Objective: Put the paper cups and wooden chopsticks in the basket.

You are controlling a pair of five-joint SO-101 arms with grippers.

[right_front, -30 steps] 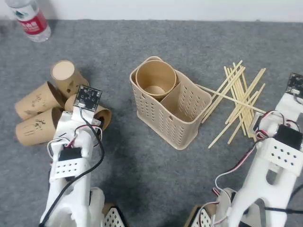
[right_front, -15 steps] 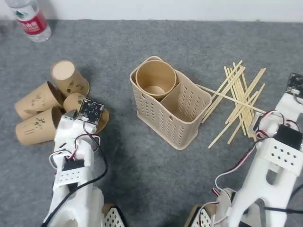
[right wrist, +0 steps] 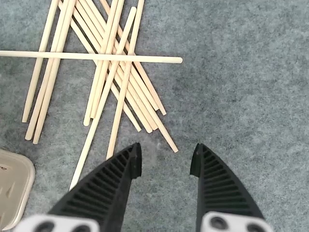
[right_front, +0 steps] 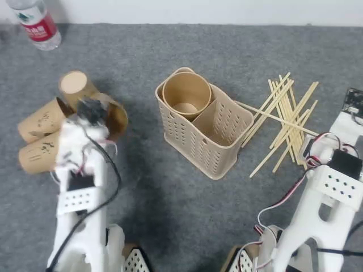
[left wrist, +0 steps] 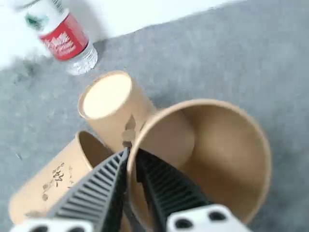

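Grey carpet (right_front: 170, 198) below white wall, water bottle (right_front: 37, 22) at far corner. Two-compartment basket (right_front: 218, 150) mid-carpet, one paper cup (right_front: 186, 96) already upright inside. Left gripper (left wrist: 131, 159) pinched tight on rim of second cup (left wrist: 217, 154), beside three loose cups (right_front: 39, 120) and apart from basket. Wooden chopsticks (right wrist: 111, 82) all heaped on carpet beside basket. Right gripper (right wrist: 164, 157) partly open, empty, just short of heap. Judged early stage: four cups and every chopstick left.

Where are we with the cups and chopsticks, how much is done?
Done: one cup sits in the basket. In hand: the left claw pinches a second cup by its rim. Left: three cups on the mat, and the whole chopsticks pile, with the open right claw beside it.
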